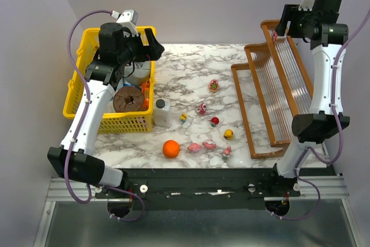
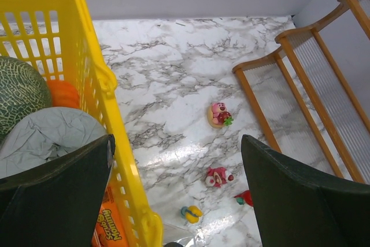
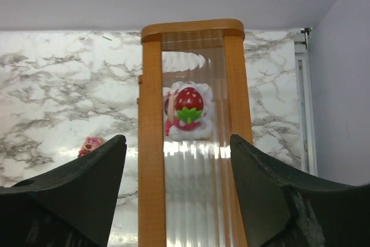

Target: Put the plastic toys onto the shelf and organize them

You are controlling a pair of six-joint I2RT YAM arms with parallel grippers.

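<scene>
The brown stepped shelf (image 1: 276,102) stands at the table's right side. A strawberry toy (image 3: 188,111) with pink and white bits rests on the rods of the shelf's top tier (image 3: 151,143). My right gripper (image 3: 176,143) hovers just above that tier, open and empty, with the toy ahead of its fingers. Several small toys lie loose on the marble, among them a pink one (image 1: 214,85), a red one (image 1: 214,121) and a yellow one (image 1: 228,134). My left gripper (image 2: 177,143) hangs open and empty over the basket's right wall.
A yellow basket (image 1: 81,85) at the left holds a melon (image 2: 17,93), grey cloth and a brown round thing. A white bottle (image 1: 162,112) stands by its near right corner. An orange ball (image 1: 170,148) lies near the front edge. Grey walls close in on three sides.
</scene>
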